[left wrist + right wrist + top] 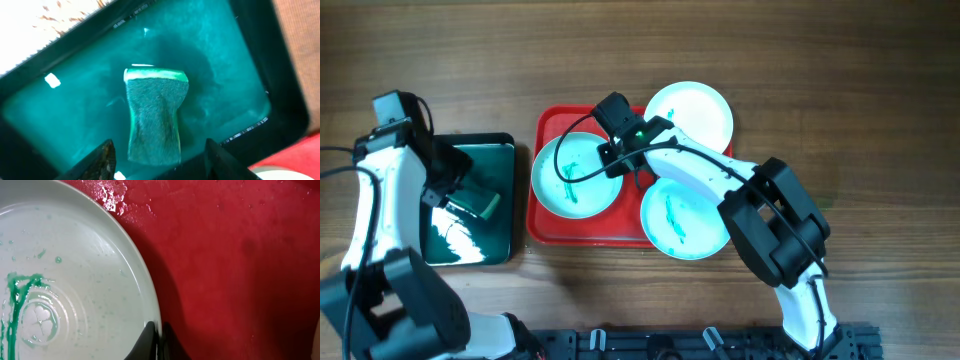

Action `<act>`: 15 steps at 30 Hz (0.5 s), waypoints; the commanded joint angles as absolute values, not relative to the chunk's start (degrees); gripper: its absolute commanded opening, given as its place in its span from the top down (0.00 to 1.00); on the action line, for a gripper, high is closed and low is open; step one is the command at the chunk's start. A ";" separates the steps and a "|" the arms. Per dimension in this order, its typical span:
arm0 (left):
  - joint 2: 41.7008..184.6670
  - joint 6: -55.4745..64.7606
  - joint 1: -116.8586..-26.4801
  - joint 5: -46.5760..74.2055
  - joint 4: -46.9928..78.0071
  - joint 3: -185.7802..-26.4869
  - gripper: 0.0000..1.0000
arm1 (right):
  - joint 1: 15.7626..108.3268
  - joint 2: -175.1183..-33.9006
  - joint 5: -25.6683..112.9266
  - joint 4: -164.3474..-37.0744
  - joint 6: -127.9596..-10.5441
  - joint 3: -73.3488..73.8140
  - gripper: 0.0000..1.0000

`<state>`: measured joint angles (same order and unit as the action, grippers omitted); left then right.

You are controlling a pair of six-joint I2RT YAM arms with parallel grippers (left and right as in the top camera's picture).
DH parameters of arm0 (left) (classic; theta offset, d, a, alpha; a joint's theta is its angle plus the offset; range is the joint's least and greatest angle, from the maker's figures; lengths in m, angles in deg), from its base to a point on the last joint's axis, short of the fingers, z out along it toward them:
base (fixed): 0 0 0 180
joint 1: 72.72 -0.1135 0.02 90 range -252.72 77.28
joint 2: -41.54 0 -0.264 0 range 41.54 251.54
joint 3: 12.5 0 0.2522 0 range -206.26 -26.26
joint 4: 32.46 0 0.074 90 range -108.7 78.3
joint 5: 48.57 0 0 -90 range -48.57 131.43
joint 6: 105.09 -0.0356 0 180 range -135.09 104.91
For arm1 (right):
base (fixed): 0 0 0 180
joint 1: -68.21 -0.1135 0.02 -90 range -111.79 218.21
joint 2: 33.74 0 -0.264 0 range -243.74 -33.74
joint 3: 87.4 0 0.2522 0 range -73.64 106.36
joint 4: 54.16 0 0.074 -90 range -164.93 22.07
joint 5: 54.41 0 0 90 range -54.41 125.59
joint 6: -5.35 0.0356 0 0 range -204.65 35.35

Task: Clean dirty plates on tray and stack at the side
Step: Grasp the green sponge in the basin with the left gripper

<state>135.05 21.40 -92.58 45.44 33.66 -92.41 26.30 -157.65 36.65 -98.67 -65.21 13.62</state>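
Overhead, right end effector (616, 160) pinching plate (570, 185) rim

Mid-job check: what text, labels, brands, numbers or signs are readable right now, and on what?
No word or number is readable in any view.
Small pale marks on the black tray rim: too blurred to read.
Centre of the plate: a clover of heart shapes, a motif, not lettering.
The red tray and the sponge show no markings.
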 commanded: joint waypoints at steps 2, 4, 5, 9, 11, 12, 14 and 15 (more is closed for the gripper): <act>140.65 21.18 -90.91 45.40 31.71 -91.27 0.57 | 26.28 -160.71 36.23 -98.80 -65.16 13.99 0.96; 142.94 21.20 -90.83 45.40 31.91 -91.05 0.59 | 26.28 -160.71 36.21 -98.80 -65.16 13.99 0.96; 143.71 21.42 -90.83 45.40 32.39 -91.01 0.59 | 26.28 -160.71 36.19 -98.80 -65.16 13.99 0.96; 146.57 21.40 -90.83 47.17 32.54 -91.01 0.59 | 26.28 -160.71 36.01 -98.82 -65.14 13.99 0.96; 147.31 21.37 -90.83 48.02 31.23 -91.01 0.61 | 26.28 -160.71 36.01 -98.89 -65.14 13.99 0.95; 147.47 21.37 -90.83 48.00 30.42 -91.01 0.62 | 26.28 -160.71 36.01 -98.95 -65.16 13.99 0.96; 147.71 21.35 -90.83 48.00 28.65 -91.01 0.73 | 26.28 -160.71 36.03 -99.00 -65.14 13.99 0.96; 147.75 21.35 -90.83 48.00 27.95 -91.01 0.82 | 26.28 -160.71 36.01 -99.02 -65.16 13.99 0.96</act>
<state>146.77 21.37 -91.05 46.40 29.99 -91.34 26.30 -157.65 36.65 -98.67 -65.21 13.62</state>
